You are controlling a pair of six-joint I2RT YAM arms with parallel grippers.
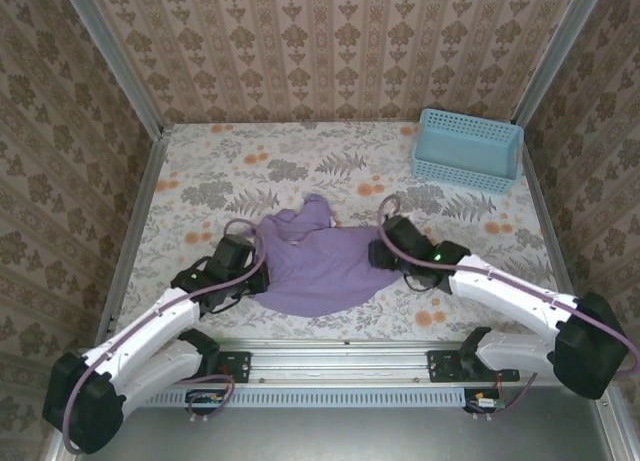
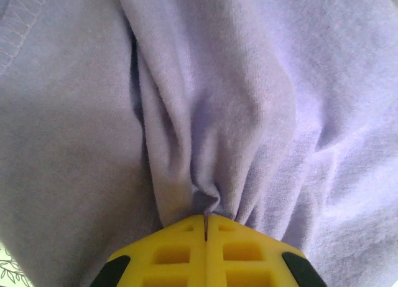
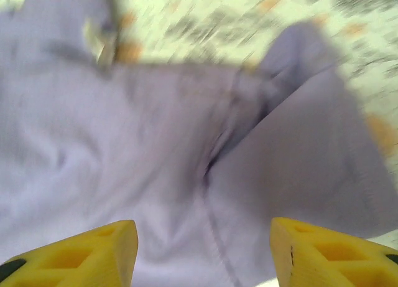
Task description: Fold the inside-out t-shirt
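Nearest, at the left gripper (image 2: 205,223), yellow fingers (image 2: 174,253) pressed together on a bunched ridge of the soft, crumpled lavender-purple cloth t-shirt (image 2: 249,112), folds fanning away beyond the tips, a stitched hem (image 2: 18,32) off to their far left. At the right gripper (image 3: 202,231), yellow fingers (image 3: 93,253) spread wide over the same cloth, a seam (image 3: 214,237) running away between them, nothing pinched. Beyond both, bare floral-patterned tabletop (image 1: 250,161). Farthest, well past the right fingers and apart from the shirt, a light-blue perforated plastic basket (image 1: 468,149).
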